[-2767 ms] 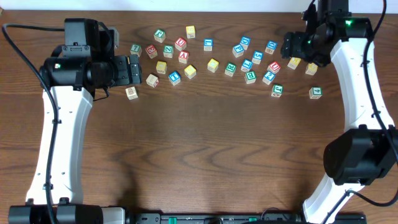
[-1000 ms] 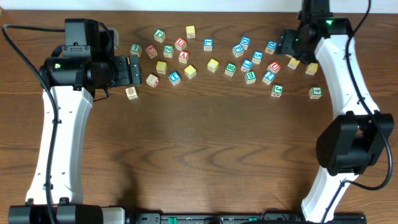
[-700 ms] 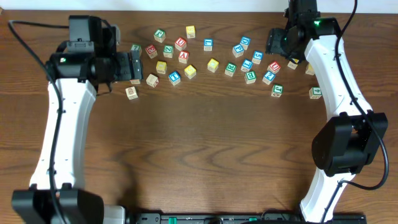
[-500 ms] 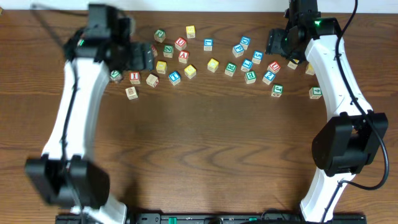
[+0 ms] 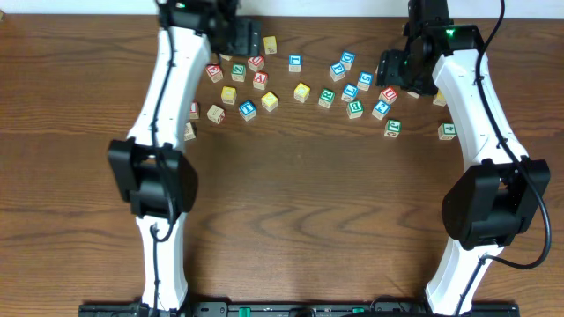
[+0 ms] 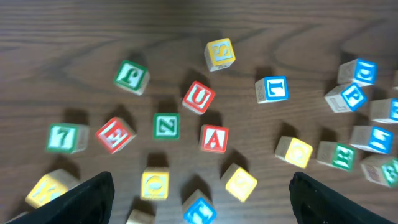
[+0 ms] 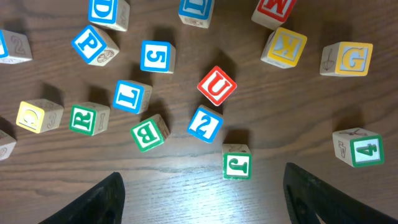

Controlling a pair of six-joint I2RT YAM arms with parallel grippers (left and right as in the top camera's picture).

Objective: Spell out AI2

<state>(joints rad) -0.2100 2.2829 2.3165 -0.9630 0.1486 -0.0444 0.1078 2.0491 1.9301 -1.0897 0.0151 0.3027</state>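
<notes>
The red A cube (image 5: 260,80) lies in the left cluster of cubes and shows in the left wrist view (image 6: 214,138). The red I cube (image 5: 193,109) sits at the left, partly hidden beside my left arm. The blue 2 cube (image 5: 381,108) lies in the right cluster, just below a red U cube (image 7: 217,85), and shows in the right wrist view (image 7: 205,124). My left gripper (image 5: 240,37) is open and empty, above the left cluster (image 6: 202,211). My right gripper (image 5: 394,66) is open and empty, above the right cluster (image 7: 205,208).
Several other lettered cubes in red, blue, green and yellow are scattered along the far half of the table. A green 4 cube (image 5: 448,130) lies at the far right. A green J cube (image 7: 237,165) sits just below the 2 cube. A blue cube (image 6: 200,210) lies on the table below my left gripper.
My left arm has swung from the table's left side up to the far edge, over the left cluster. My right gripper shifted slightly left earlier and now holds still.
</notes>
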